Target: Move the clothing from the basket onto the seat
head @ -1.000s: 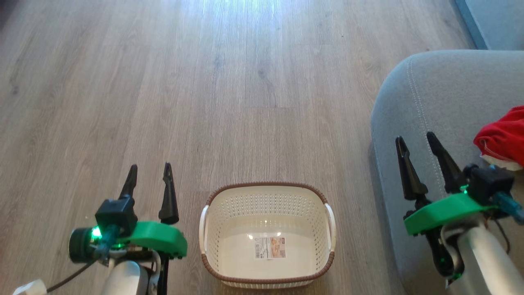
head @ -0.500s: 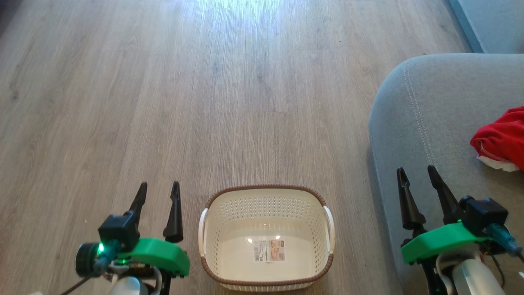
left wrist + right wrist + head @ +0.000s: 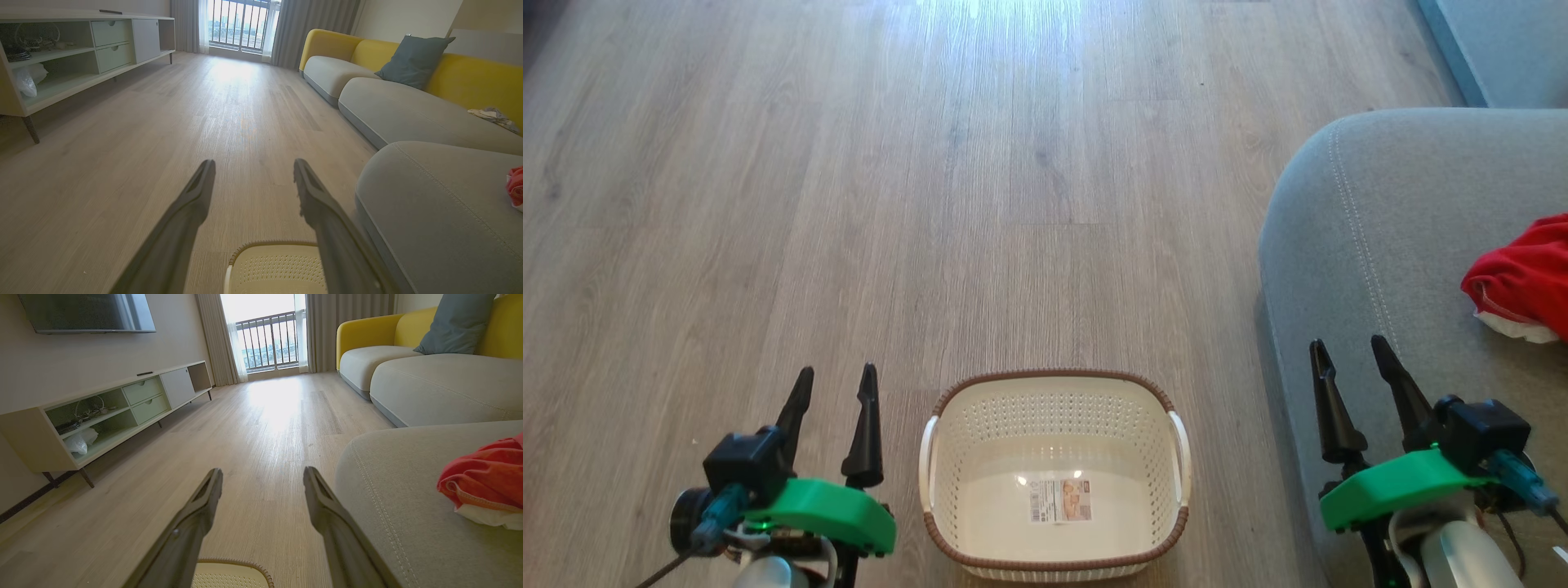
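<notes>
1. On the seat [image 3: 1380, 245], at the right edge of the head view: red clothing [image 3: 1523, 282] with a white hem, bunched in a loose heap. Number of garments in the heap not discernible.
2. Clear of both hands and well apart from the basket [image 3: 1054, 374].
3. Basket upright on the wooden floor [image 3: 849, 163], just beside the rounded end of the seat and between the two hands. Paper label [image 3: 1060, 500] flat on the bare bottom.
4. State of right hand [image 3: 1345, 342]: fully released, fingers spread wide, gripping nothing. Position: over the near corner of the seat, near the clothing but apart from it, fingers pointing forward along the line of pale stitching.
5. State of left hand [image 3: 836, 370]: fully released, fingers spread wide, gripping nothing. Position: over the floor just left of the basket, apart from its white handle.
6. Further out, in the wrist views: a second grey sofa section with a yellow backrest [image 3: 470, 77] and a blue-grey cushion [image 3: 412, 59]. Along the opposite wall, a low media unit [image 3: 81, 53] with open shelves and drawers. At the far end of the room, a curtained window [image 3: 241, 24] with railings.
</notes>
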{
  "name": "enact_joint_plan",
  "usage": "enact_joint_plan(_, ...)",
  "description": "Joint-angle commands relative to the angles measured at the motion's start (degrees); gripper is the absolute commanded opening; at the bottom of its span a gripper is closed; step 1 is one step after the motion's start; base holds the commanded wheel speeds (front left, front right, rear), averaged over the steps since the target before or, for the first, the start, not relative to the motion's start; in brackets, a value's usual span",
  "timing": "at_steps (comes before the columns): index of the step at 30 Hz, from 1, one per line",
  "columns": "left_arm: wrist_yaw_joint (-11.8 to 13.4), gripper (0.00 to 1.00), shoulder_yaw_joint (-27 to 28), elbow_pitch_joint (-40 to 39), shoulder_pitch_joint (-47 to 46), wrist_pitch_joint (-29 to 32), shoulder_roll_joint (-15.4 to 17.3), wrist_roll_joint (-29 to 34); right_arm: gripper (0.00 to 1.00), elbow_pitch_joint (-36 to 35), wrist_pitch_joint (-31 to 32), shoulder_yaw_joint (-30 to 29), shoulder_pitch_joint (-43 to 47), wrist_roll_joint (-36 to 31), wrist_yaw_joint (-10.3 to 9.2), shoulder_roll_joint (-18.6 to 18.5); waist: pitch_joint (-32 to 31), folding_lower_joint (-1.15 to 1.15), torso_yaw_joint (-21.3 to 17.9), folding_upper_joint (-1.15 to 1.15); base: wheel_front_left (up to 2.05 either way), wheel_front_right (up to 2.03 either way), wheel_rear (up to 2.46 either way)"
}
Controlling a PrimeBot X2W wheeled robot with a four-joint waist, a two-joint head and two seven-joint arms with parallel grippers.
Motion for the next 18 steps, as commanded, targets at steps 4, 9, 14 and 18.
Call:
enact_joint_plan(4,-0.55,1.00,1.75,-1.63,-1.49,-0.31,0.20,-0.58,1.00,-1.80,-0.53,1.51,-1.68,-0.25,-0.01,-0.60,0.16,0.00,-0.03,0.00,0.00,0.00,0.00)
enact_joint_plan(9,-0.69,1.00,1.89,-1.78,-1.66,-0.31,0.20,-0.61,1.00,-1.53,-0.53,1.48,-1.93,-0.24,-0.01,-0.65,0.28,0.00,-0.09,0.00,0.00,0.00,0.00)
enact_joint_plan(14,-0.63,1.00,1.99,-1.85,-1.76,-0.31,0.20,-0.56,1.00,-1.33,-0.53,1.46,-2.07,-0.21,-0.01,-0.64,0.31,0.00,-0.23,0.00,0.00,0.00,0.00)
enact_joint_plan(18,-0.73,1.00,1.98,-1.76,-1.84,-0.31,0.20,-0.80,1.00,-1.24,-0.53,1.24,-2.20,0.12,-0.01,-0.52,0.25,0.00,-0.29,0.00,0.00,0.00,0.00)
